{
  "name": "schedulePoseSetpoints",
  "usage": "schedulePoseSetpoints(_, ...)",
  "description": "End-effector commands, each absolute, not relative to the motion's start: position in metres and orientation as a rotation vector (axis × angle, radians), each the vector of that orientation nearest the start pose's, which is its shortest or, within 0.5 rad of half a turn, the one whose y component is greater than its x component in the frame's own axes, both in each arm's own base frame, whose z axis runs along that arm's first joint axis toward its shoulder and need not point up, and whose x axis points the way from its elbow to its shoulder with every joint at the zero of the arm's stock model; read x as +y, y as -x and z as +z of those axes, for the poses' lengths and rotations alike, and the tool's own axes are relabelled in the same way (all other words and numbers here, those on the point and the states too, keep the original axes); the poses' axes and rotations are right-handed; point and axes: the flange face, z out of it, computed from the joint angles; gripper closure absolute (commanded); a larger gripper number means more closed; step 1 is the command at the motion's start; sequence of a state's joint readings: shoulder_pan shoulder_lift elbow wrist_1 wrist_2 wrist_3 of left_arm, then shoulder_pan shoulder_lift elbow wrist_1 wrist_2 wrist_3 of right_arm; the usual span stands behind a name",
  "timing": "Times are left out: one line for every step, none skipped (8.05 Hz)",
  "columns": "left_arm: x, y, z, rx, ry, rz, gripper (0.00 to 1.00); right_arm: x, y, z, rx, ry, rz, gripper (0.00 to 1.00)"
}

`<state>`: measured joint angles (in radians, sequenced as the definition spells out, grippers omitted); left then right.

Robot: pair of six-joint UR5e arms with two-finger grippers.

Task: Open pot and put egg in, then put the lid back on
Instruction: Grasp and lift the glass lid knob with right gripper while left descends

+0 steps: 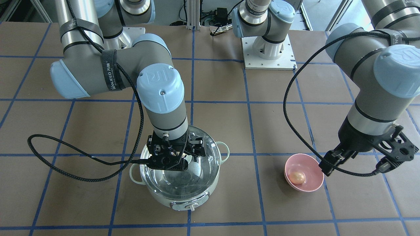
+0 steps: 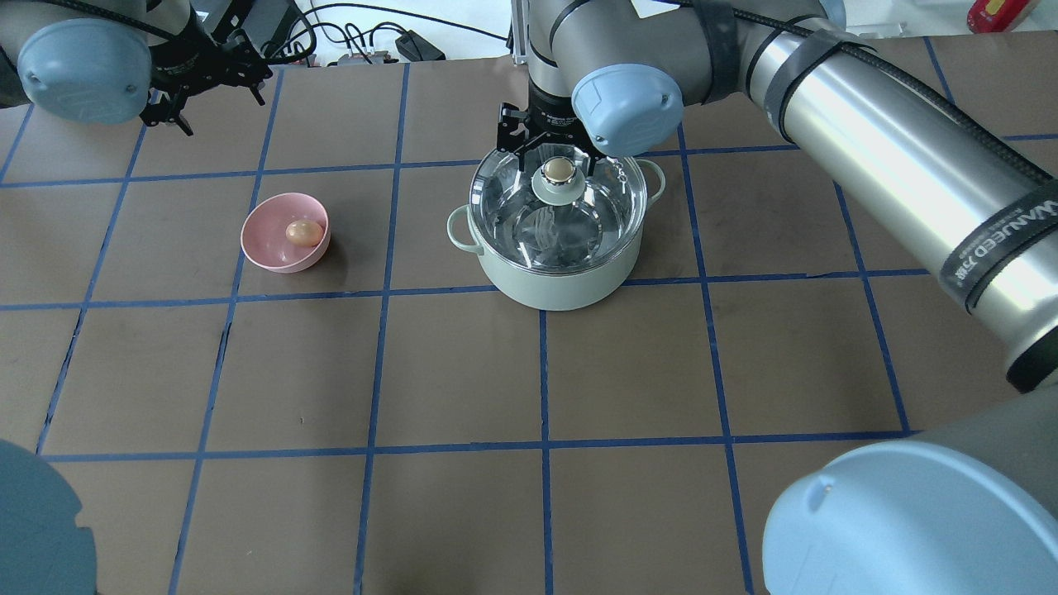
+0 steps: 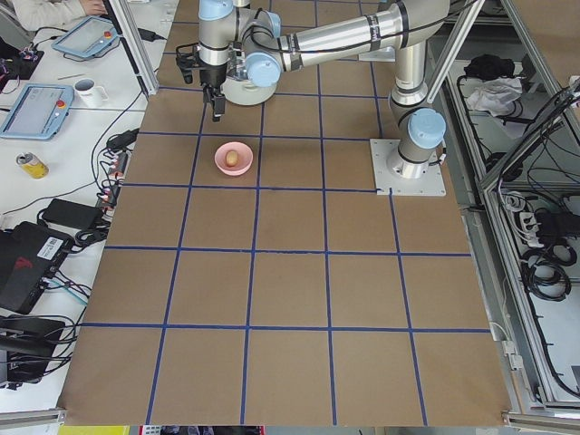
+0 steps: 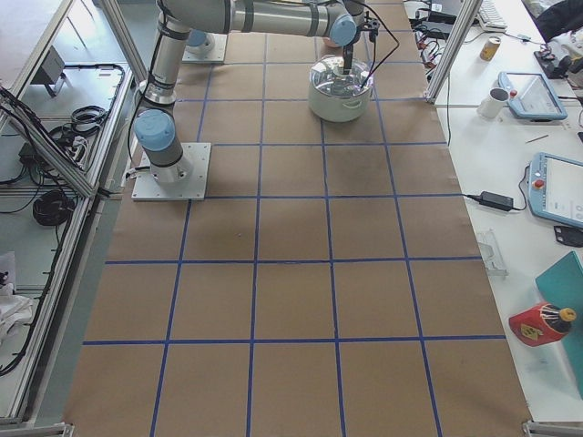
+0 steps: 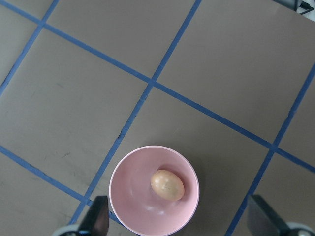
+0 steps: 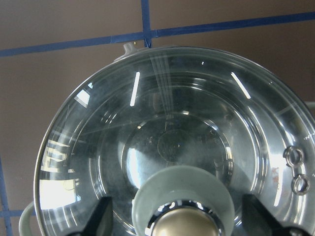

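The mint-green pot (image 2: 554, 285) stands mid-table with the clear glass lid (image 2: 529, 227) on it. My right gripper (image 2: 555, 161) is open and hangs over the lid, its fingers (image 6: 101, 219) on either side of the tan-gold capped knob (image 6: 182, 219) and apart from it. The tan egg (image 2: 303, 232) lies in a pink bowl (image 2: 269, 248) to the pot's left. My left gripper (image 1: 361, 160) is open and empty, held above the table beside the bowl. The left wrist view shows the egg (image 5: 167, 185) in the bowl (image 5: 128, 196) between the fingers (image 5: 98, 219).
The table is brown with blue tape grid lines. The pot's control knob (image 1: 190, 206) faces away from the robot. A black cable (image 1: 82, 160) loops from the right wrist over the table beside the pot. The arm bases (image 1: 267, 49) stand at the robot's side.
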<state>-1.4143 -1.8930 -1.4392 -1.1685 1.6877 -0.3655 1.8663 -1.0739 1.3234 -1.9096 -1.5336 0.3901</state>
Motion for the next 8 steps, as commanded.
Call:
schedulePoseSetpoints(-0.65, 0.019, 0.365, 2.734, 1.349, -0.203, 0.0, -0.62, -0.331, 0.342, 3.086, -0.136, -0.1, 0.35)
schedulePoseSetpoints(-0.639, 0.021, 0.339, 2.605, 1.572, -0.138, 0.0, -0.619, -0.331, 0.344, 3.084, -0.136, -0.097, 0.49)
schedulePoseSetpoints(-0.631, 0.022, 0.321, 2.545, 1.657, -0.101, 0.0, -0.616, -0.331, 0.35, 3.08, -0.135, -0.094, 0.7)
schedulePoseSetpoints(-0.631, 0.02, 0.306, 2.52, 1.683, -0.069, 0.0, -0.614, -0.331, 0.354, 3.072, -0.134, -0.087, 0.87)
schedulePoseSetpoints(-0.636, 0.013, 0.298, 2.497, 1.725, -0.087, 0.0, -0.612, -0.331, 0.355, 3.073, -0.134, -0.075, 0.98)
schedulePoseSetpoints(-0.642, 0.012, 0.295, 2.504, 1.739, -0.127, 0.0, -0.608, -0.33, 0.363, 3.07, -0.134, -0.076, 1.0)
schedulePoseSetpoints(-0.65, 0.011, 0.282, 2.512, 1.747, -0.158, 0.0, -0.604, -0.328, 0.373, 3.061, -0.133, -0.068, 1.0)
schedulePoseSetpoints(-0.656, 0.01, 0.275, 2.521, 1.755, -0.191, 0.0, -0.596, -0.323, 0.391, 3.061, -0.1, -0.076, 1.0)
